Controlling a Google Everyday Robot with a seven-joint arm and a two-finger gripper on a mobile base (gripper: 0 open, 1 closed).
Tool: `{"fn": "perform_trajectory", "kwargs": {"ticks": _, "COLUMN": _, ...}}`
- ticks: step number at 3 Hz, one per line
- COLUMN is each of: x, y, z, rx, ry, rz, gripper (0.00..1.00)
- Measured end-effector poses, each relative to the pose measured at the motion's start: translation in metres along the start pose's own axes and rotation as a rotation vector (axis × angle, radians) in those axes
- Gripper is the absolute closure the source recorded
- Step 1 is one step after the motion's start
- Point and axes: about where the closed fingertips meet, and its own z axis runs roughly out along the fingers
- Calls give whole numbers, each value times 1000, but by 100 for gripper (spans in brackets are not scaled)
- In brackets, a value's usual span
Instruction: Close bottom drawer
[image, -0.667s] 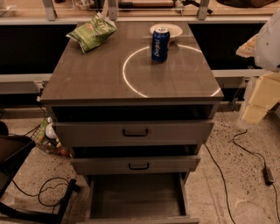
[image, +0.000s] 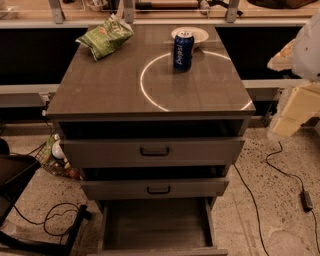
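Only the gripper has visibly moved, starting to close. Bottom centre, the bottom drawer (image: 157, 227) stands pulled well out. The gripper, a pale shape (image: 300, 107), shows at the right edge, still open and empty. A hard shove could topple the can (image: 183, 50), upper centre.

The one camera stands before the desk (image: 110, 85), higher than its top and tilted down, facing the front edge nearly square-on. It is near: the desk fills the middle of the view, its back edge lies close to the top border, and the bottom drawer (image: 155, 225) is cut by the lower border. The gripper (image: 294, 112) shows beyond the desk's right edge.
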Motion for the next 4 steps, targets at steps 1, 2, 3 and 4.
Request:
{"fn": "perform_trajectory", "kwargs": {"ticks": 1, "x": -1, "y": -1, "z": -2, "rx": 9, "ry": -3, "rz": -1, "gripper": 39}}
{"fn": "perform_trajectory", "kwargs": {"ticks": 2, "x": -2, "y": -1, "z": -4, "rx": 18, "ry": -5, "rz": -2, "gripper": 64}}
{"fn": "perform_trajectory", "kwargs": {"ticks": 3, "x": -3, "y": -1, "z": -6, "rx": 27, "ry": -7, "rz": -3, "gripper": 86}}
{"fn": "perform_trajectory", "kwargs": {"ticks": 4, "x": 20, "y": 8, "z": 21, "rx": 16, "ry": 31, "rz": 33, "gripper": 100}}
